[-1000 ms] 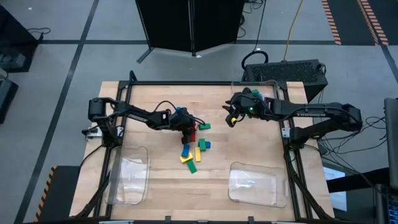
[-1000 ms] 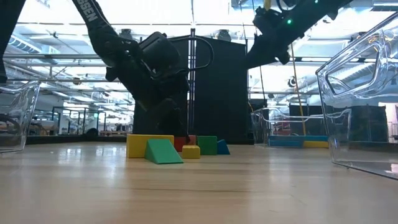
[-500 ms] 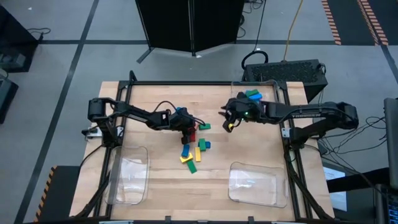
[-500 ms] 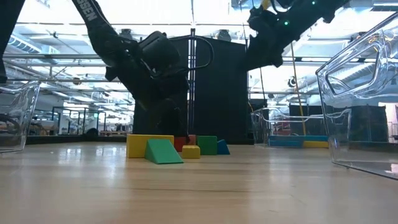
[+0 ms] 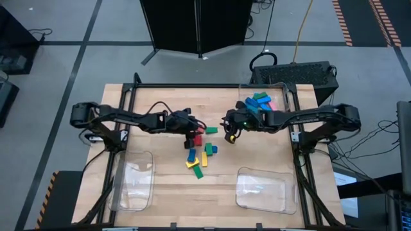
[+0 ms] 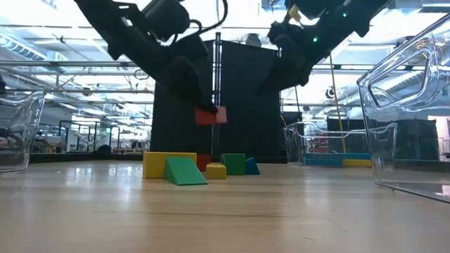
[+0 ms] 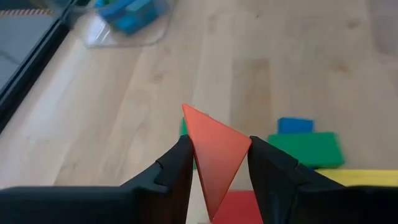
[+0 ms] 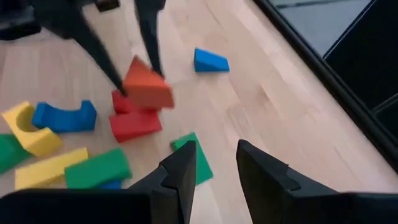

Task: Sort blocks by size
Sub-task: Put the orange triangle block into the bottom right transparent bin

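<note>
My left gripper (image 5: 194,130) is shut on a red wedge block (image 6: 211,116) and holds it in the air over the pile of blocks (image 5: 202,155) in the middle of the table. The pile has red (image 8: 134,121), blue (image 8: 62,115), yellow (image 8: 28,134) and green (image 8: 96,168) pieces lying flat on the wood. My right gripper (image 5: 230,132) is open and empty, hovering just right of the pile, with its fingers (image 8: 180,171) above a green block (image 8: 198,158). More blocks (image 5: 259,101) lie in a clear tray at the far right. My left gripper pinches the red wedge (image 7: 214,149) between its two fingers, one on each opposite side (image 7: 198,155). The fingers come from above, slanting down. The wedge hangs at the fingers' lower ends, lifted clear of the table and the pile (image 6: 211,116).
A clear tray (image 5: 131,181) stands at the near left and another (image 5: 260,189) at the near right. The far-right tray (image 5: 282,90) holds sorted blocks. A lone blue wedge (image 8: 210,60) lies apart from the pile. Bare wood lies between the trays.
My left gripper has risen straight up from the pile with the red wedge, which is now lifted clear of the table. My right gripper has gone from the far-right tray toward the table's left and near edge, ending beside the pile.
</note>
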Tool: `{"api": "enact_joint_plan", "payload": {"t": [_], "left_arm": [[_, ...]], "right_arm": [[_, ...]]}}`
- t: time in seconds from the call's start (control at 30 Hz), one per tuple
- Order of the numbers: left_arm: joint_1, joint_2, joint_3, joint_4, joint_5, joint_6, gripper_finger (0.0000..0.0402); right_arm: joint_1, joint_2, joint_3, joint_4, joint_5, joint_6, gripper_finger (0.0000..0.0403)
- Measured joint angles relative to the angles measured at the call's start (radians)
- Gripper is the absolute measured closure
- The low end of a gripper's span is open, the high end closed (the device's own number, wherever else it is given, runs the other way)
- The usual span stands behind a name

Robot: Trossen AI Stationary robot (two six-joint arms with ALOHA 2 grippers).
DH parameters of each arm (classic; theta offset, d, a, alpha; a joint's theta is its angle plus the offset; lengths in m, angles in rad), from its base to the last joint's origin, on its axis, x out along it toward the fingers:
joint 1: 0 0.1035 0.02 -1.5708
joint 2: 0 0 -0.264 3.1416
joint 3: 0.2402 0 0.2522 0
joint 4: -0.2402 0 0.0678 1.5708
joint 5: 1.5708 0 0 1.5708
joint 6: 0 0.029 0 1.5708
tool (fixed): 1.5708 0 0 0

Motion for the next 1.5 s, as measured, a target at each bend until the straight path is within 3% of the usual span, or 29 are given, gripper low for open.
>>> {"api": "enact_joint_plan", "payload": {"t": [0.2, 0.37, 0.53, 0.6, 0.7, 0.8, 1.03, 1.2, 1.33, 1.5], "left_arm": [[-0.040, 0.006, 0.000, 0.042, 0.038, 0.008, 0.0263], [-0.075, 0.006, 0.000, 0.137, 0.038, 0.031, 0.0263], [-0.115, 0.006, 0.000, 0.157, -0.006, 0.168, 0.0263], [-0.134, 0.006, 0.000, 0.155, -0.050, 0.238, 0.0263], [-0.145, 0.006, 0.000, 0.162, -0.057, 0.246, 0.0263], [-0.131, 0.003, 0.000, 0.182, 0.035, 0.148, 0.0263], [-0.009, 0.003, 0.000, 0.192, 0.409, -0.118, 0.0263], [0.054, 0.003, 0.000, 0.231, 0.555, -0.237, 0.0263], [0.071, 0.003, 0.000, 0.264, 0.590, -0.280, 0.0263], [0.073, 0.003, 0.000, 0.296, 0.610, -0.290, 0.0263]], "right_arm": [[0.028, -0.062, 0.001, -0.049, -0.002, 0.031, 0.0294], [0.056, -0.038, 0.002, -0.019, -0.003, 0.087, 0.0294], [0.071, 0.007, 0.001, 0.005, -0.006, 0.172, 0.0294], [0.077, 0.007, 0.001, 0.005, -0.048, 0.191, 0.0294], [0.101, 0.003, 0.001, -0.003, -0.137, 0.091, 0.0294], [0.155, -0.003, 0.001, 0.000, -0.132, -0.033, 0.0293], [0.307, -0.004, 0.001, 0.066, 0.059, -0.409, 0.0293], [0.348, -0.004, 0.001, 0.095, 0.111, -0.639, 0.0282], [0.348, 0.002, 0.001, 0.150, 0.121, -0.730, 0.0238], [0.327, 0.002, 0.001, 0.217, 0.137, -0.787, 0.0142]]}}
